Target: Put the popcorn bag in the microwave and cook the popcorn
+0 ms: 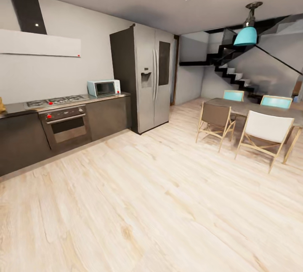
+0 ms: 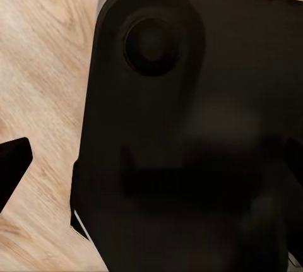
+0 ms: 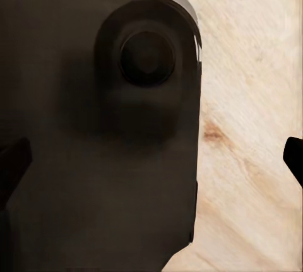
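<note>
Step in hand, as judged: the approach. The kitchen run is seen from across the wood floor (image 1: 160, 204), well apart from the robot; nothing has been picked up yet.

The microwave (image 1: 103, 88) stands at the right end of the desk (image 1: 122, 94), just beside the tall steel fridge (image 1: 147, 76), its dark door closed. The gas hob (image 1: 54, 101) lies mid-desk, with the oven (image 1: 65, 125) set below it and the flat white hood (image 1: 40, 43) on the wall above.

At the far left end of the desk, at the picture's edge, a small mustard-tan shape (image 1: 2, 105) is cut off by the frame. It is taken to be the popcorn bag, though too little is seen to be sure. No popcorn can be made out.

A dining table (image 1: 252, 110) with folding chairs (image 1: 263, 131) stands to the right, clear of the path.

Next move, as judged: the base must be driven toward the left end of the desk and turned so that the bag comes within reach, before any arm is raised.

Fingers: in the left wrist view one dark fingertip (image 2: 12, 165) is seen at the edge, over floor and beside the robot's dark body (image 2: 202, 127). In the right wrist view dark tips (image 3: 12, 165) are seen at both edges, set wide apart, so the right fingers are read as released with nothing between them. Whether the left fingers are spread or clenched cannot be told; nothing is seen held.
</note>
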Controlling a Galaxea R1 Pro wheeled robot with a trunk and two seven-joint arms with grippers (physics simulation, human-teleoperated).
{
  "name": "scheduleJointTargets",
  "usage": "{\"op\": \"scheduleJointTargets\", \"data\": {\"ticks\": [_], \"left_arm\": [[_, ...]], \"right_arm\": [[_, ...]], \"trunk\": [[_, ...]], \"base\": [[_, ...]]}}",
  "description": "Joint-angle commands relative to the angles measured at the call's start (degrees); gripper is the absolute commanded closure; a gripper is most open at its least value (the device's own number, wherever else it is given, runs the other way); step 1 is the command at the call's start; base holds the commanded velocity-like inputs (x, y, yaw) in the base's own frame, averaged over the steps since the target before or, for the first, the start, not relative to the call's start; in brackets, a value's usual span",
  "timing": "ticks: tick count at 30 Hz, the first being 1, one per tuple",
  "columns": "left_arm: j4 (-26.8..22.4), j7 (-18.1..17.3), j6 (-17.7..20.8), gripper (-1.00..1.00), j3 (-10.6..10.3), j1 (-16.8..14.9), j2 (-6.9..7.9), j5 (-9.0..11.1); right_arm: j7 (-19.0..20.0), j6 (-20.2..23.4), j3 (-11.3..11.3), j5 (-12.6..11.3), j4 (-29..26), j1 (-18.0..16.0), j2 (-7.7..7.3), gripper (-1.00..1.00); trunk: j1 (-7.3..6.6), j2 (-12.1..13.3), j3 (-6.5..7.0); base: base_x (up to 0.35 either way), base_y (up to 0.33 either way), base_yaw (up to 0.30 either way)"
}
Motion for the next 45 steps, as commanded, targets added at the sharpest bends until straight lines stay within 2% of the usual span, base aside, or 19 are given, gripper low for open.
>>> {"op": "scheduleJointTargets", "data": {"ticks": [1, 7, 45], "left_arm": [[-0.05, 0.01, -0.09, -1.0, 0.0, 0.01, -0.01, 0.32], [-0.05, -0.02, -0.05, -1.0, 0.0, 0.01, 0.0, 0.32], [-0.05, 0.1, 0.09, -1.0, 0.0, 0.01, 0.21, 0.34]], "right_arm": [[-0.18, -0.19, 0.03, 0.04, 0.05, -0.03, 0.01, -1.0], [-0.19, -0.19, 0.01, 0.04, 0.05, -0.03, -0.07, -1.0], [0.2, -0.28, 0.03, -0.13, 0.04, -0.03, -0.43, -1.0]], "trunk": [[0.03, -0.02, -0.05], [0.03, -0.02, -0.05], [0.03, -0.02, -0.05]], "base": [[0.325, 0.0, 0.267], [0.325, 0.0, 0.153], [0.325, 0.0, 0.001]]}}
